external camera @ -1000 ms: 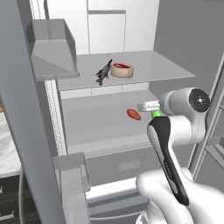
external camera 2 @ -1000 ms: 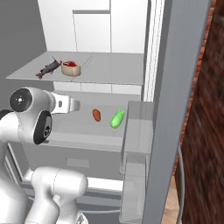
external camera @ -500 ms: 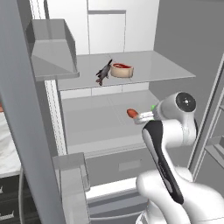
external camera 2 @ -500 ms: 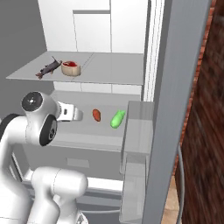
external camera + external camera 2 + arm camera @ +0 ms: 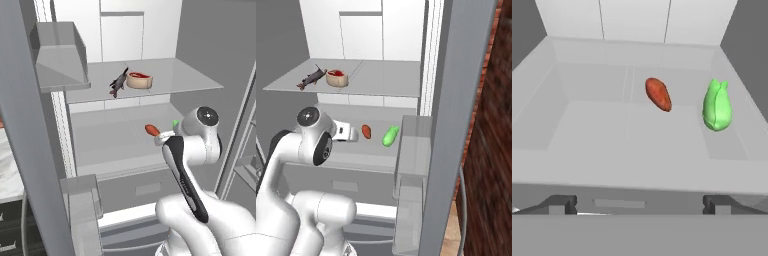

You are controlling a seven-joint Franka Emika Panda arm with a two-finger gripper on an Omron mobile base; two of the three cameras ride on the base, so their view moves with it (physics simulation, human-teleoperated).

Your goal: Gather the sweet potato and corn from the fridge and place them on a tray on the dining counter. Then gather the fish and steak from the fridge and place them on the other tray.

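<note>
Two targets, the sweet potato [image 5: 658, 93] and the corn [image 5: 717, 105], lie side by side on the fridge's [image 5: 195, 45] lower shelf, so your empty gripper [image 5: 639, 204], jaws spread wide, faces them from the near edge.

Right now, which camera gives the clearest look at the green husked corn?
The hand view: the green husked corn lies whole and large, apart from the reddish-orange sweet potato. The right base view shows it small; in the left base view the arm hides most of it.
</note>
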